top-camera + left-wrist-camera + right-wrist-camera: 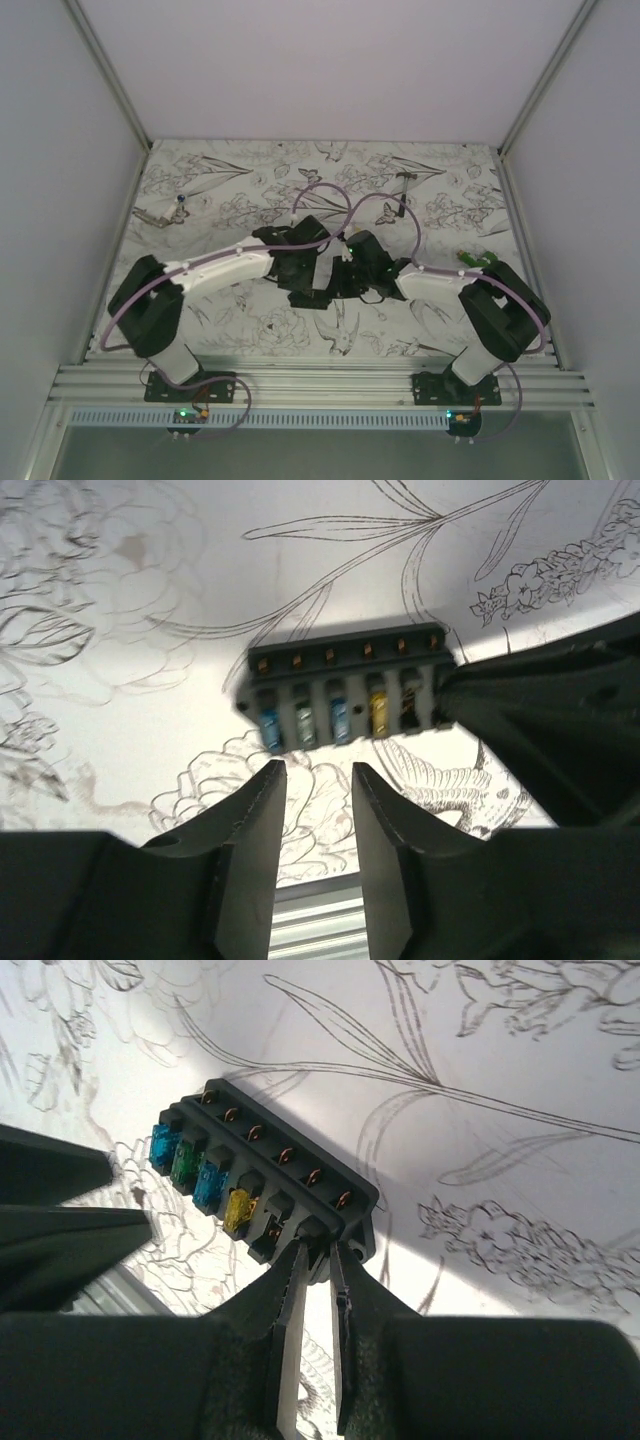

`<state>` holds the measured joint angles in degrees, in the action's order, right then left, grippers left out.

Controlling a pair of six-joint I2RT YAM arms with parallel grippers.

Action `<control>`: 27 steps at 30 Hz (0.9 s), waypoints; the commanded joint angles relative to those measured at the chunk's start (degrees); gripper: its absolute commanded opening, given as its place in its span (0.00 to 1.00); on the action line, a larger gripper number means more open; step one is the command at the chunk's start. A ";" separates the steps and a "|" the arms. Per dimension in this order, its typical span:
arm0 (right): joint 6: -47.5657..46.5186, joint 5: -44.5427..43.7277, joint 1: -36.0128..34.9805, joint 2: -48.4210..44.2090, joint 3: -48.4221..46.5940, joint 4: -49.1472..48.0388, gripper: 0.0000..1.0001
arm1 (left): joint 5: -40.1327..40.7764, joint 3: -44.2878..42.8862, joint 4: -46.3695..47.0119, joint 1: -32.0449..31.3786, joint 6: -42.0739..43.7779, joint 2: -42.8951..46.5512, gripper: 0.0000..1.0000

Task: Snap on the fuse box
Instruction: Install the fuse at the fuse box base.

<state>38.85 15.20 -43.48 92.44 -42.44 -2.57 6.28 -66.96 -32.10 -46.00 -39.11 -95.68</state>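
Fuse box (262, 1185) of black moulded plastic, a long rectangular block with a row of square slots holding translucent blue, green, blue and yellow blade fuses and a line of small brass terminals along one edge, is about midway between the table's left and right sides, over a matte white cover (150, 600) printed with fine-line flowers. The right gripper (318, 1252) straddles a thin rim at the box's empty-slot end. The left gripper (318, 780) stands parted and empty just beside the fuses.

Nothing readable here tbh. I can't make out any letters, numbers or logos on the fuse box (262, 1185), and the tabletop (500, 1060) under it is just flower drawings.
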 commanded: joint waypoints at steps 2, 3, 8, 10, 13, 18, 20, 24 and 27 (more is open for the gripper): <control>-7.43 -5.89 -0.58 -3.97 -5.64 13.17 0.22 | 2.66 5.93 -1.87 3.31 1.07 10.42 0.42; -8.72 -6.41 -0.74 -4.55 -6.88 15.01 0.23 | 1.78 7.83 -1.20 5.35 1.11 12.46 0.43; -14.23 -8.18 -1.81 -3.59 -14.88 24.75 0.28 | -11.63 17.76 7.58 15.04 0.68 19.35 0.48; -15.03 -9.36 -2.69 -1.58 -18.60 27.97 0.28 | -16.86 20.69 11.66 17.26 -0.18 20.09 0.49; -14.39 -9.67 -4.89 2.20 -23.19 31.41 0.24 | -22.00 23.53 17.11 18.87 -1.92 19.42 0.51; -10.06 -10.17 -7.27 7.41 -28.89 34.93 0.20 | -28.78 26.94 25.59 21.16 -4.70 16.56 0.52; -7.99 -10.57 -7.33 8.42 -29.57 35.41 0.16 | -29.42 26.89 26.41 21.53 -4.62 15.33 0.52; -5.12 -10.55 -7.32 9.80 -30.24 36.23 0.12 | -30.29 26.74 27.91 21.66 -4.38 13.80 0.52; -3.64 -9.95 -7.40 10.59 -30.50 36.13 0.08 | -31.76 26.40 29.12 21.65 -4.42 12.26 0.52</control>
<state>31.46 5.65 -50.65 102.50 -70.35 31.99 -21.58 -40.58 -6.04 -24.73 -43.05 -81.78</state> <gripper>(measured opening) 0.099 0.521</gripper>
